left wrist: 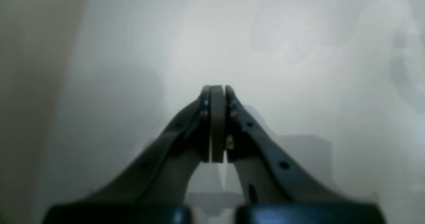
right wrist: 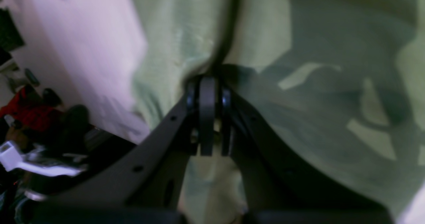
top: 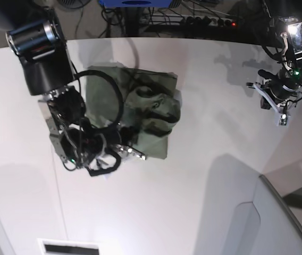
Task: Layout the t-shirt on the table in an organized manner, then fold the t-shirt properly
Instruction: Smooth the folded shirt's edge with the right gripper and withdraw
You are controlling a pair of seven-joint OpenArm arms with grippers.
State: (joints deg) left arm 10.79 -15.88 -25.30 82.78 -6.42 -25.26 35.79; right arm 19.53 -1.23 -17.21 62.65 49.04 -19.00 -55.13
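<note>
T-shirt (top: pixel 140 114) lies bunched toward the surface (top: pixel 204 202) far edge. Right gripper (right wrist: pixel 208 84) is clamped on a fold; left gripper (left wrist: pixel 217 92) is closed, empty, well apart. Risk: one-sided pulling drags the bundle instead of spreading it.

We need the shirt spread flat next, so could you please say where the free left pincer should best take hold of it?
Probably the loose corner of the shirt nearest the camera, approached from the open table side. It lies flat and single, away from the bunched middle and the right pincer already shut on cloth.

The right hand (top: pixel 135 154) seemingly grips the crumpled t-shirt (top: pixel 145 109) on the table (top: pixel 193 186).
</note>
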